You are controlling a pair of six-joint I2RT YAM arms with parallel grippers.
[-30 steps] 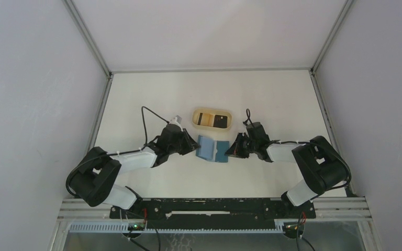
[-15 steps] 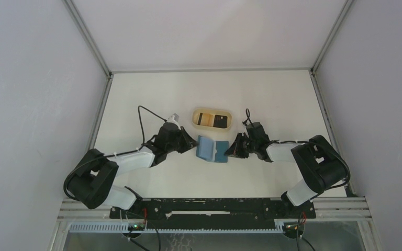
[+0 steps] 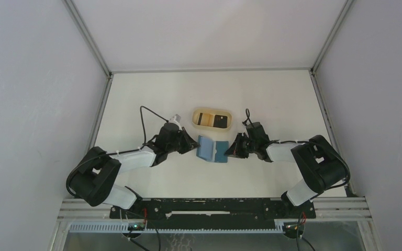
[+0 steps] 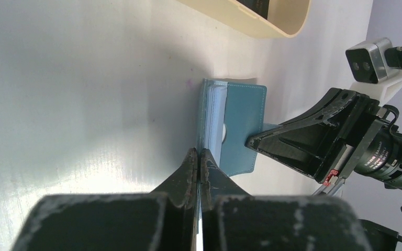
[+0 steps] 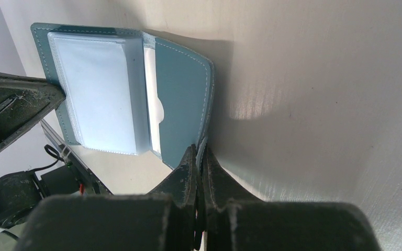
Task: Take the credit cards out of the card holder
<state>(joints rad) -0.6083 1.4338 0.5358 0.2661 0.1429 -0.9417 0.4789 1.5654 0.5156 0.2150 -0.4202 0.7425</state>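
The card holder (image 3: 212,149) is hemmed in by the left fingers (image 4: 188,172), the right fingers (image 5: 187,170) and the tray (image 3: 194,118) just behind it, while bare table (image 3: 209,89) lies open beyond and nearer.

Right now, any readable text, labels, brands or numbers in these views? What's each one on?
Nothing can be read in any view.
White print on the black lens barrel, left wrist view: too blurred to read.
On the card holder: no print visible.
On the cards in the beige tray: too small to tell.
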